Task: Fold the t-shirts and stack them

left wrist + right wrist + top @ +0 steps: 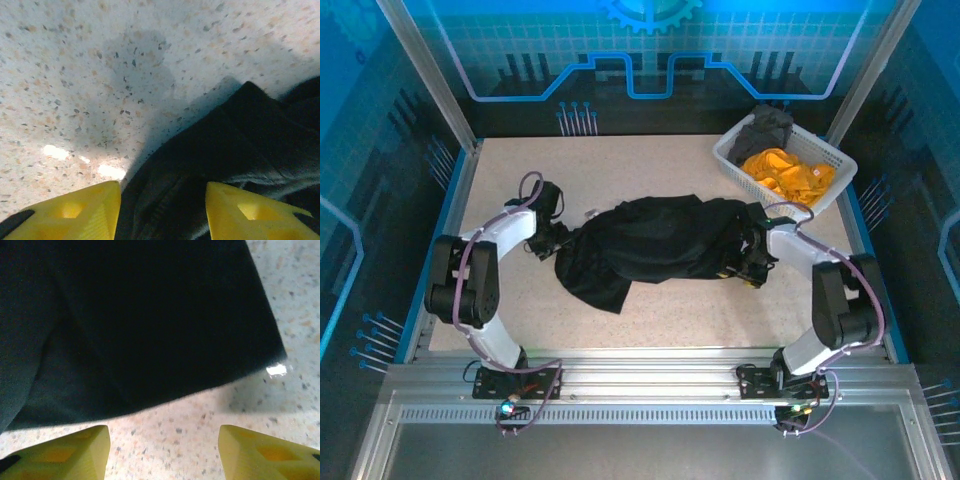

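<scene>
Black t-shirt across the upper frame, from the left edge to the upper right. Flat and very dark, with a faint fold line down the left part. Lower hem slanting upward to the right, ending in a rounded corner just above a small bright glare spot. Speckled table below and right of the cloth. Right gripper at the bottom edge, yellow fingers spread wide, tabletop between them. Tips near the hem, one just beside it.
</scene>
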You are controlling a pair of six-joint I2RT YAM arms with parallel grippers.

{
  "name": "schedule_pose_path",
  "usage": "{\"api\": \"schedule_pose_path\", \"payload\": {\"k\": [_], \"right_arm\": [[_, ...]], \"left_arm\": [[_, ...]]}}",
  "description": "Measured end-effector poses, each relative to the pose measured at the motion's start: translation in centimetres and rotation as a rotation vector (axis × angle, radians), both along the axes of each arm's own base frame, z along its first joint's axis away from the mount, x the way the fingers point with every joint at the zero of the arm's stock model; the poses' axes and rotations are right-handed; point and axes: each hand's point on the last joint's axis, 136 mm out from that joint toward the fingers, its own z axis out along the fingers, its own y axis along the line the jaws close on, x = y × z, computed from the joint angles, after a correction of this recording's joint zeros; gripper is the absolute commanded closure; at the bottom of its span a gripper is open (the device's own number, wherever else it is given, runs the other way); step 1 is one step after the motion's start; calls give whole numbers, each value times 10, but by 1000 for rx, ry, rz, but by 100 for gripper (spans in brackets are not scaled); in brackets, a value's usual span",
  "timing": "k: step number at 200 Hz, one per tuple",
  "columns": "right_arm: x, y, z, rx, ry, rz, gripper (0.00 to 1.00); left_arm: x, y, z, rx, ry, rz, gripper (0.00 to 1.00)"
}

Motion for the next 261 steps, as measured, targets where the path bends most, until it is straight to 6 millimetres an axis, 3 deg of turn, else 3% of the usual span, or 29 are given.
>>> {"api": "schedule_pose_path", "payload": {"k": [17, 25, 46, 56, 78, 97, 119, 142, 149, 164, 177, 197, 222, 261], "right_arm": [[8, 3, -9, 2, 23, 1, 45], [9, 2, -11, -5, 46, -1, 53], [9, -4, -11, -38, 83, -13, 89], [14, -5, -11, -43, 70, -17, 100], [36, -9, 2, -74, -1, -22, 100], [53, -20, 25, -123, -79, -43, 100], [60, -52, 62, -184, -177, -123, 100], [52, -96, 90, -236, -230, -241, 100], [50, -107, 94, -247, -236, -268, 100], [42, -127, 94, -269, -223, -310, 100], [36, -138, 88, -279, -194, -328, 100], [30, -144, 76, -283, -145, -318, 100], [29, -143, 63, -281, -97, -287, 100], [28, -142, 61, -282, -88, -260, 100]], "left_arm": [[0, -4, -11, -18, 18, -7, 58], [0, -6, -15, -29, 23, -9, 71], [4, -9, -19, -46, 16, -14, 100], [6, -10, -18, -49, 5, -15, 100], [9, -9, -13, -52, -13, -5, 100], [12, -7, 3, -54, -56, 13, 100], [15, -3, 37, -64, -142, 52, 100], [12, -1, 67, -91, -220, 96, 100], [8, -3, 70, -106, -227, 105, 90], [-6, -7, 64, -140, -208, 120, 59], [-18, -7, 52, -149, -165, 142, 53], [-32, -5, 39, -151, -111, 163, 52], [-34, -6, 37, -165, -105, 160, 53], [-49, -17, 31, -217, -89, 136, 57]]}}
